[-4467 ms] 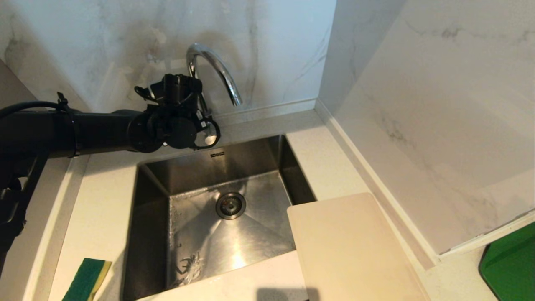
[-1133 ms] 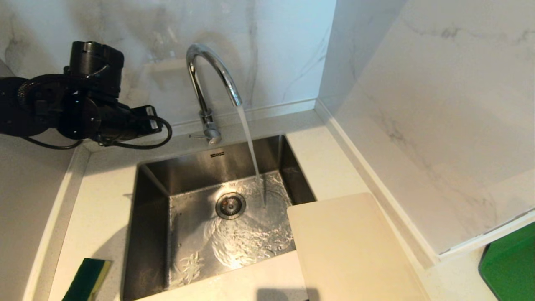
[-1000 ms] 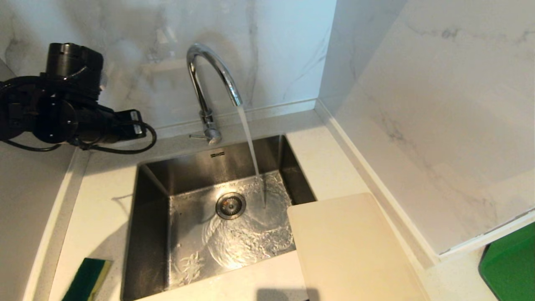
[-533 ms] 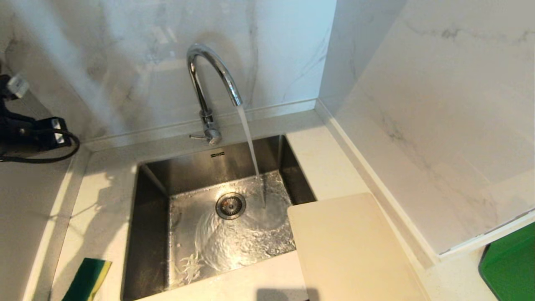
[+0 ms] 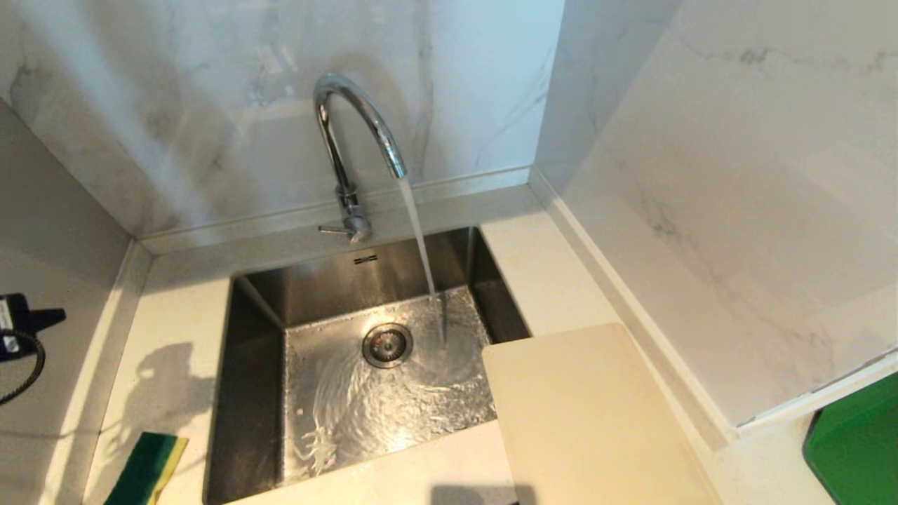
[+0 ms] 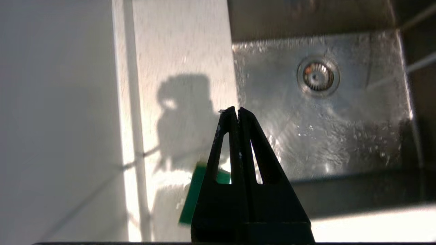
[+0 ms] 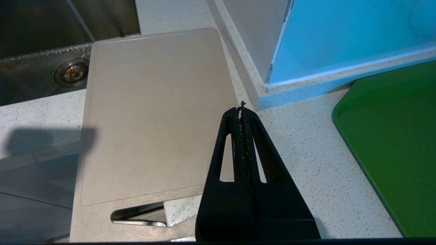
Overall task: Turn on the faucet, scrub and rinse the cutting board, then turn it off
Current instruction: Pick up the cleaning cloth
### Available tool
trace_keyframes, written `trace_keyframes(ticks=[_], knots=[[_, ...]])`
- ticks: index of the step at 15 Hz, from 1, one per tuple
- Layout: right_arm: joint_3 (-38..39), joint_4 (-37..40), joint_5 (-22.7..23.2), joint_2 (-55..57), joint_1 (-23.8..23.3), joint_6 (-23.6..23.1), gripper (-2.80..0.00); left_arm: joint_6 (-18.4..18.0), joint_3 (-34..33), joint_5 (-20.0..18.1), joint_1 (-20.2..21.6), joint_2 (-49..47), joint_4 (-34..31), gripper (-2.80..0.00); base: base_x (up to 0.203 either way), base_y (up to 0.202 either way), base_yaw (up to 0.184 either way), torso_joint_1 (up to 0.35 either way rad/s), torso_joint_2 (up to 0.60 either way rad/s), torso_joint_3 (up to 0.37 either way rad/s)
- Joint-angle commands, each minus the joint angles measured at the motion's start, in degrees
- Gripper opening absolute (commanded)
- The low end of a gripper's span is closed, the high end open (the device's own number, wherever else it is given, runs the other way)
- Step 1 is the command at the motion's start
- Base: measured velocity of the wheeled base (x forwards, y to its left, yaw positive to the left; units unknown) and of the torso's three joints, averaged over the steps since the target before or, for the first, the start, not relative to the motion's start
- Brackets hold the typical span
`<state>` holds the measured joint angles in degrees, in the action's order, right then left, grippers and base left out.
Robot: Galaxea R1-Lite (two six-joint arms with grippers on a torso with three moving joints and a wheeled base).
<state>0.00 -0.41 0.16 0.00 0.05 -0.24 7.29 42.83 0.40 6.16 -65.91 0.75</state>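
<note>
The chrome faucet (image 5: 351,133) stands behind the steel sink (image 5: 259,301) and pours a stream of water into the basin. The cream cutting board (image 5: 589,421) lies flat on the counter at the sink's right, one corner over the basin; it also fills the right wrist view (image 7: 153,112), handle slot toward the camera. My left gripper (image 6: 236,109) is shut and empty, hovering above the counter left of the sink, over the green sponge (image 6: 192,194). My right gripper (image 7: 241,109) is shut and empty above the board's right edge. Only a bit of the left arm (image 5: 14,330) shows in the head view.
A green-and-yellow sponge (image 5: 147,468) lies on the counter at the sink's front left. A green flat board (image 5: 856,449) sits at the far right, beyond a marble wall corner (image 5: 708,428). The drain (image 5: 386,344) is at the basin's middle, with water swirling around it.
The left arm has drawn back from the faucet, up and to the left, almost out of the head view. Water now runs; 4.5 s ago it did not.
</note>
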Motion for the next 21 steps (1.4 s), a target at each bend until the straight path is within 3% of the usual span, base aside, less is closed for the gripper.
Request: trace_keyframes(ticks=[1, 7, 13, 21], knots=[[0.0, 0.0, 0.0, 0.0, 0.0, 0.0, -2.80, -0.5, -10.2, 0.0, -0.1, 11.6, 1.8, -2.80, 0.000, 0.000, 0.000, 0.000, 0.00, 0.000], [0.0, 0.0, 0.0, 0.0, 0.0, 0.0, -2.80, -3.4, -23.4, 0.1, -0.4, 31.5, 1.5, -2.80, 0.000, 0.000, 0.000, 0.000, 0.00, 0.000], [0.0, 0.0, 0.0, 0.0, 0.0, 0.0, -2.80, -5.3, -33.7, -1.3, -4.3, 44.4, -1.8, -2.80, 0.000, 0.000, 0.000, 0.000, 0.00, 0.000], [0.0, 0.0, 0.0, 0.0, 0.0, 0.0, -2.80, -8.9, -37.1, -1.6, -5.7, 57.2, -4.7, -2.80, 0.000, 0.000, 0.000, 0.000, 0.00, 0.000]])
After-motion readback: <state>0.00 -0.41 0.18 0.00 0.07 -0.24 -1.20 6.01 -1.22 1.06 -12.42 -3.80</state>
